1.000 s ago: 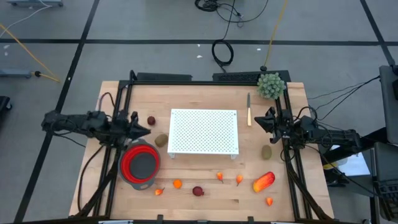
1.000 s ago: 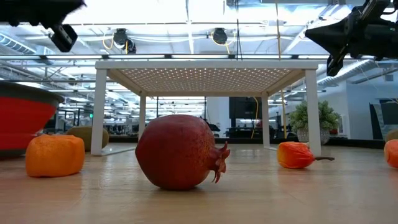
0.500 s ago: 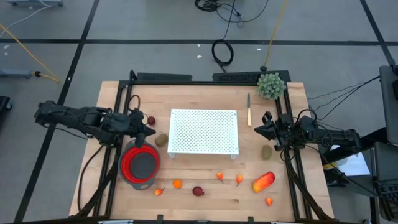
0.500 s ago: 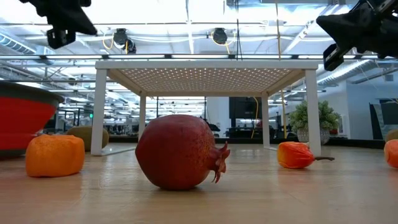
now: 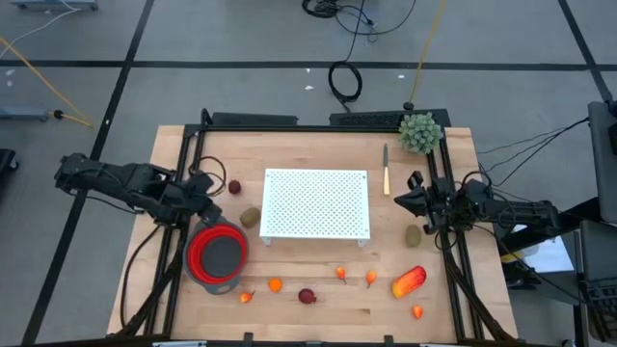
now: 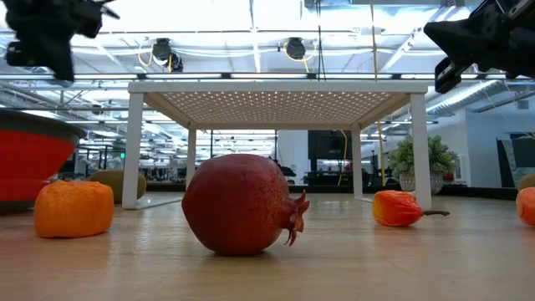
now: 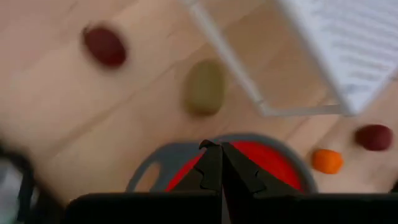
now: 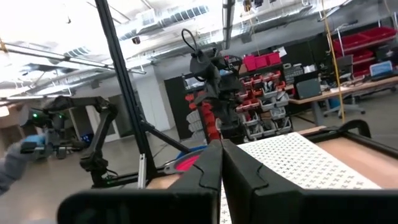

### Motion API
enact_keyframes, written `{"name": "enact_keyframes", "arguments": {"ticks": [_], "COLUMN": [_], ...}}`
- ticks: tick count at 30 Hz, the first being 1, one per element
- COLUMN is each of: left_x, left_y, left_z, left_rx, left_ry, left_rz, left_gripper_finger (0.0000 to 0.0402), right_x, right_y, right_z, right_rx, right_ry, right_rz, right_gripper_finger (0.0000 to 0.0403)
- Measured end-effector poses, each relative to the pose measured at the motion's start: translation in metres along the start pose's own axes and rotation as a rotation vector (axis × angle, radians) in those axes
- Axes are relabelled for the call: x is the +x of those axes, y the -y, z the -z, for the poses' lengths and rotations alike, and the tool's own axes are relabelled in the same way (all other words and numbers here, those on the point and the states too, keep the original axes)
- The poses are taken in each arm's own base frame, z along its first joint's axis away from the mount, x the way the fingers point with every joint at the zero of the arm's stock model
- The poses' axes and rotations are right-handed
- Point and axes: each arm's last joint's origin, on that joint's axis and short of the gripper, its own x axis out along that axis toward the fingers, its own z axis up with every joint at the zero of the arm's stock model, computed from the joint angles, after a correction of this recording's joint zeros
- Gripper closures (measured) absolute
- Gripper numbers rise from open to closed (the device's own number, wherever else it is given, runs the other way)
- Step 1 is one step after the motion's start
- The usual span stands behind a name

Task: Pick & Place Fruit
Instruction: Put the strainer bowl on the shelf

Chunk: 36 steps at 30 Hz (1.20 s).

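Two arms were over the counter (image 5: 318, 149), neither carrying fruit. Left claw (image 5: 209, 193) hung above the counter's left side, just far of the red collapsible bowl (image 5: 218, 254), fingers pressed together; its wrist view showed the tips meeting over the bowl's rim (image 7: 249, 146). Right claw (image 5: 402, 198) sat at the right side, right of the white perforated rack (image 5: 317, 203), also pressed together, nothing in it.

Fruit was all loose on the counter:
- dark red ball (image 5: 234, 187) at far left, right beside the left claw
- brown kiwi-like oval (image 5: 251, 217) between the bowl and the rack's left edge
- second kiwi oval (image 5: 414, 234) at right, just near of the right claw
- pomegranate (image 5: 307, 296) at the near edge, centre; it filled the low view's foreground (image 6: 238, 203)
- small orange piece (image 5: 275, 284) and a tiny orange bit (image 5: 247, 296) left of it
- two tiny orange bits (image 5: 341, 274) (image 5: 371, 279) near the rack's front edge
- red-orange oblong (image 5: 409, 281) at near right, another orange bit (image 5: 416, 311) just nearer

Green bushy ball (image 5: 420, 132) sat at the far right corner, and a wooden-handled knife (image 5: 386, 170) lay between it and the rack.
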Motion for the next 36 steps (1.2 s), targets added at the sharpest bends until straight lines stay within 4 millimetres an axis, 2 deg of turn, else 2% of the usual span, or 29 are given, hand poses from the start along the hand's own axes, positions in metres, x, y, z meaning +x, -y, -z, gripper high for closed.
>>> {"name": "enact_keyframes", "arguments": {"ticks": [7,18,28,36], "left_x": [0.000,0.014,0.025,0.016], "left_y": [-0.006,0.011,0.032,0.040], "left_z": [0.007,0.020,0.060,0.101], "left_rx": [-0.274,-0.408,-0.411,-0.570], "left_ry": [-0.162,-0.301,-0.473,-0.413], "left_rz": [-0.056,-0.157,-0.327,-0.307], "left_gripper_finger": [0.0400,0.0400,0.0398,0.0399], "right_x": [0.000,0.000,0.000,0.000], "right_y": [0.000,0.000,0.000,0.000], "right_z": [0.000,0.000,0.000,0.000], "right_rx": [-0.063,-0.066,-0.066,-0.066], "right_ry": [0.001,0.000,0.000,-0.001], "right_rz": [0.002,0.003,0.000,0.000], "right_gripper_finger": [0.0403,0.0403,0.0403,0.0403]}}
